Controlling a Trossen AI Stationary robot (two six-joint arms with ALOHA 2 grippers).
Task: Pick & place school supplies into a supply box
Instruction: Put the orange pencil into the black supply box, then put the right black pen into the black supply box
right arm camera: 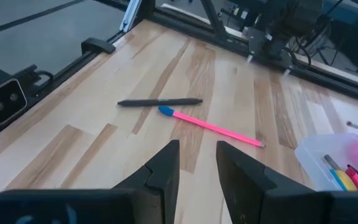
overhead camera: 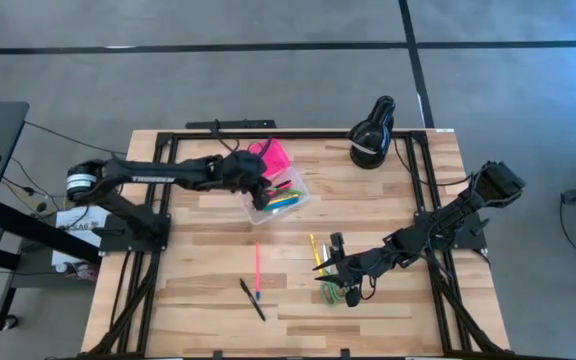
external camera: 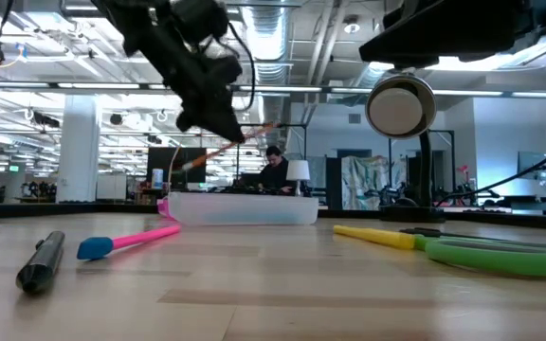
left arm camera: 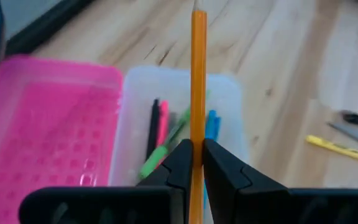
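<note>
Clamping a thin orange pencil (left arm camera: 198, 74) between its fingers, my left gripper (left arm camera: 195, 163) hovers above the clear-based plastic case (left arm camera: 229, 118) with its pink lid (left arm camera: 42, 130) open — several pens lie inside. My right gripper (right arm camera: 196, 165), fingers apart, hangs over the green-handled scissors (overhead camera: 335, 292) — a pink pen (right arm camera: 213, 127) and a black pen (right arm camera: 159, 102) lie on the wooden table (overhead camera: 208, 300).

pens (left arm camera: 166, 134) in box (overhead camera: 278, 201), scissors (overhead camera: 334, 292) right
</note>
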